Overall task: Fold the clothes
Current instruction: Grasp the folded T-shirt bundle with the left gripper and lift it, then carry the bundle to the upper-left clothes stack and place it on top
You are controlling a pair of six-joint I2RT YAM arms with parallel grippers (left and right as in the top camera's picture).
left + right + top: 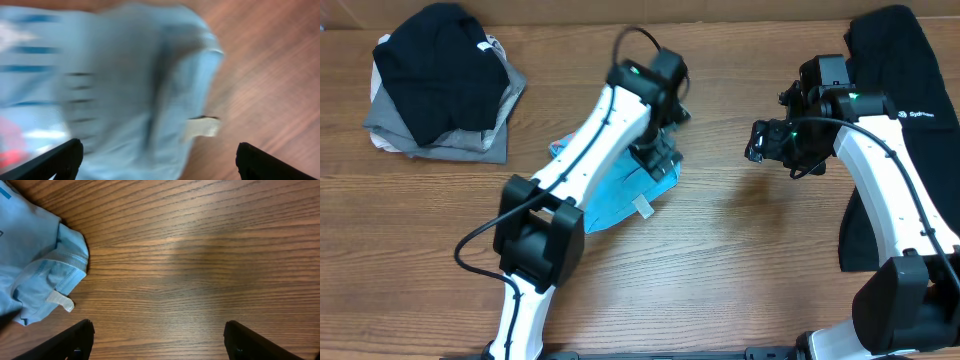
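Grippers both stand released: left gripper [157, 150] over T-shirt [125, 75], right gripper [157, 327] over table [200, 255].

Light falls evenly from above on my table [720, 250]; the scene is bright, with only soft shadows close under my arms; my right wrist view is sharp, a pale sheen lying across the wood grain; my left wrist view is smeared with blur, the light-blue T-shirt [125, 90] a soft wash; the black garment [900, 90] swallows its folds overhead.
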